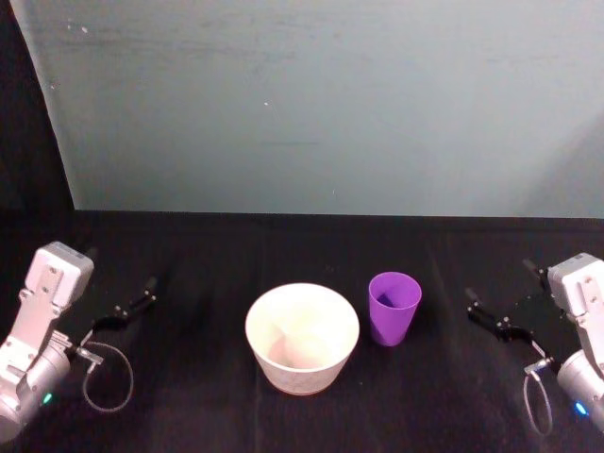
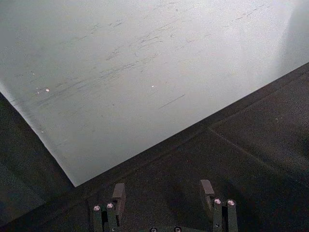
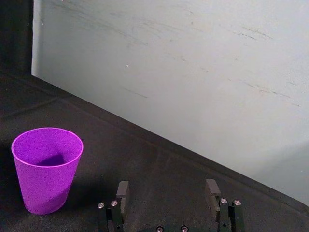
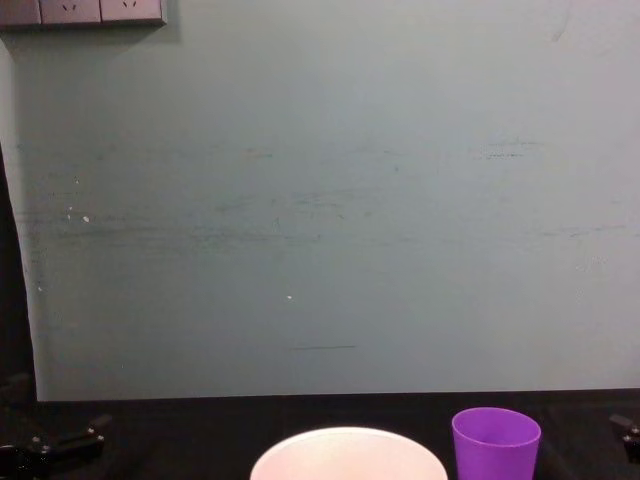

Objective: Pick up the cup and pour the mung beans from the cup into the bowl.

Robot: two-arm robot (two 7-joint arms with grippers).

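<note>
The task is at its first step, reaching for the cup, and nothing is grasped yet. The purple cup (image 1: 394,308) stands upright on the black tabletop (image 1: 189,255), just right of the pale bowl (image 1: 302,338) and not touching it. Both sit near the middle of the table.

The right gripper (image 3: 167,192) hangs low at the right side, apart from the cup, with its 2 fingers spread wide and nothing between them. The left gripper (image 2: 163,193) is parked at the left side, also spread and empty, facing the grey-green back panel (image 1: 311,104).

The right arm is the nearer one, so the next move probably falls to it. It would travel left until its fingers straddle the cup's wall, then close at about mid-height. The cup tapers toward its base, so a low grasp could slip. A level lift would likely be needed before tipping the cup over the bowl's rim.

The mung beans cannot be made out. The cup's inside shows only a dark shadow from above and from the right wrist, so whether it holds anything is unclear. The bowl's inside looks bare and pale. In the chest view, the lower parts of both cup and bowl are cut off.
</note>
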